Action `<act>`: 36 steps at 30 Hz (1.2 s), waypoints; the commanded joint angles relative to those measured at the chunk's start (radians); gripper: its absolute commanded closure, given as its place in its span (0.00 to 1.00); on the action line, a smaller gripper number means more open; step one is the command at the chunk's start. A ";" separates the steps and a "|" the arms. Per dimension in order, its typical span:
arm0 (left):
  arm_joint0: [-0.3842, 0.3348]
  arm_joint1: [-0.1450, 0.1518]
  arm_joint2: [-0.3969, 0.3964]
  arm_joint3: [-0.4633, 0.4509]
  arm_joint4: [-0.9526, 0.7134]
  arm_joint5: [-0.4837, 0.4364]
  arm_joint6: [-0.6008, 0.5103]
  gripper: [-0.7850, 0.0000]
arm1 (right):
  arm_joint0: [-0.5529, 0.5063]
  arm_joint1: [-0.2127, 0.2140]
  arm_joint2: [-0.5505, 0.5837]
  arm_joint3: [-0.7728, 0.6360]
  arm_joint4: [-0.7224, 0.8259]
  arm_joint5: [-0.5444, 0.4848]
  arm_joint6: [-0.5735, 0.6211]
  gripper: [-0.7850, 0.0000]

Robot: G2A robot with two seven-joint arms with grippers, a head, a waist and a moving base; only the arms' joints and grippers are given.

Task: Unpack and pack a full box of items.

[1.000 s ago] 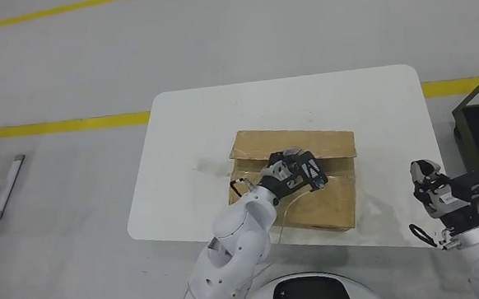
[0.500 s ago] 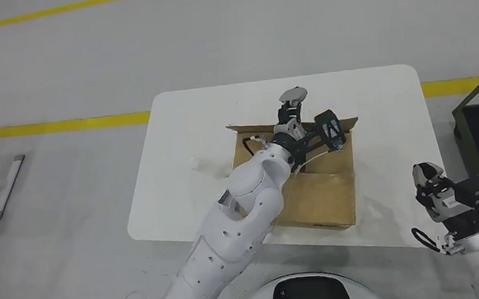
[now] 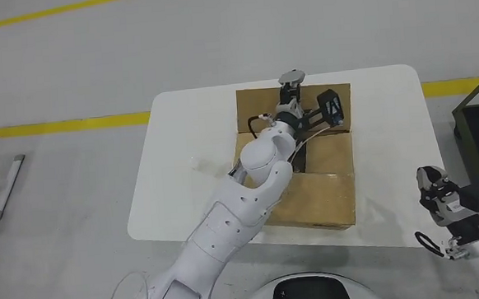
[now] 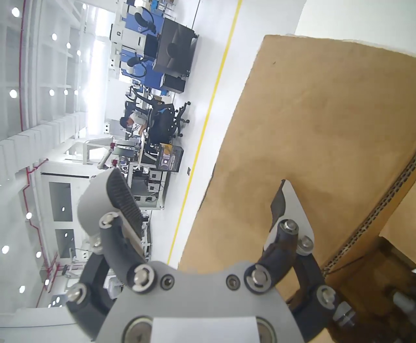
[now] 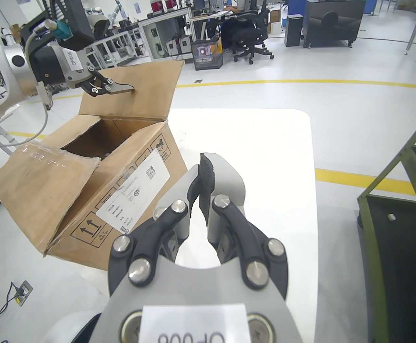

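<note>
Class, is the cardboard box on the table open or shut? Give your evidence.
Partly open: the far flap of the box stands up by the left hand, showing the inside; the near flap covers the rest.

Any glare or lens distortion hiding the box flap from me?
Left wrist view: glare washes out the room behind, flap evenly lit. Right wrist view: yellow floor line bows, box interior shadowed. Top view: even light on table.
</note>
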 commanded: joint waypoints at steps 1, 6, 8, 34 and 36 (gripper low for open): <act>-0.004 -0.006 0.006 0.027 0.012 0.002 -0.003 0.00 | 0.002 0.000 0.000 0.000 -0.001 -0.002 0.002 1.00; -0.007 -0.017 0.009 0.053 0.020 -0.003 -0.017 0.00 | 0.008 0.000 -0.001 0.002 0.000 -0.008 0.005 1.00; -0.008 -0.021 0.007 0.056 0.023 -0.007 -0.020 0.00 | 0.010 0.000 -0.002 0.004 0.000 -0.008 0.006 1.00; 0.545 0.078 -0.425 -0.844 -0.210 -0.372 -0.194 0.00 | 0.185 0.045 0.015 0.142 0.314 -0.718 0.142 1.00; 0.603 0.085 -0.448 -0.898 -0.208 -0.375 -0.192 0.00 | 0.192 0.049 0.017 0.141 0.319 -0.726 0.161 1.00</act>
